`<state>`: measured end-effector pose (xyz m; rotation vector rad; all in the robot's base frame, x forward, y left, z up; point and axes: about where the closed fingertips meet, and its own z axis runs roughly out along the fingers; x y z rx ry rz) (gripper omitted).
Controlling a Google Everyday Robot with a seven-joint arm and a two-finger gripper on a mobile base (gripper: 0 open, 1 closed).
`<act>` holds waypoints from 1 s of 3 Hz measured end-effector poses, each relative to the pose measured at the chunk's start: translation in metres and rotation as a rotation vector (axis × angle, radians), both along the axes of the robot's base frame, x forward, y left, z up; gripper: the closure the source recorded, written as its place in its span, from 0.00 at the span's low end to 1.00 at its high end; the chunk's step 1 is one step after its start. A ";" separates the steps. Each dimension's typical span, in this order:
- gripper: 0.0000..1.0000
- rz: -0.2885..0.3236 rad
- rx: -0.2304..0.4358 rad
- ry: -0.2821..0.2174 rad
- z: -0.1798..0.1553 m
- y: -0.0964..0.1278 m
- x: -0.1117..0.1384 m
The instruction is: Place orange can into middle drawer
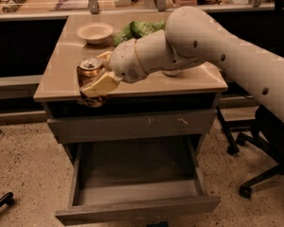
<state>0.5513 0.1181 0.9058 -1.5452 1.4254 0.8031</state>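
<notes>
My gripper (97, 78) is shut on the orange can (89, 75), an orange-brown can with a silver top. It holds the can upright in the air at the front left edge of the cabinet top (61, 79). The middle drawer (132, 178) is pulled open below, wide and grey, with a bare floor. The can is above and to the left of the drawer's opening. The closed drawer front above it (132, 125) has pale scratches.
A cream bowl (95, 31) and a green bag (137, 30) sit at the back of the cabinet top. My arm (217, 51) hides the part of the top behind it. An office chair base (255, 174) stands at the right on the speckled floor.
</notes>
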 end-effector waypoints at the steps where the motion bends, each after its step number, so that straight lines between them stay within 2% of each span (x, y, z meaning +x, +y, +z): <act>1: 1.00 0.000 0.000 0.000 0.000 0.000 0.000; 2: 1.00 0.020 -0.058 -0.018 -0.028 -0.002 -0.011; 3: 1.00 0.024 -0.104 -0.027 -0.066 -0.010 -0.035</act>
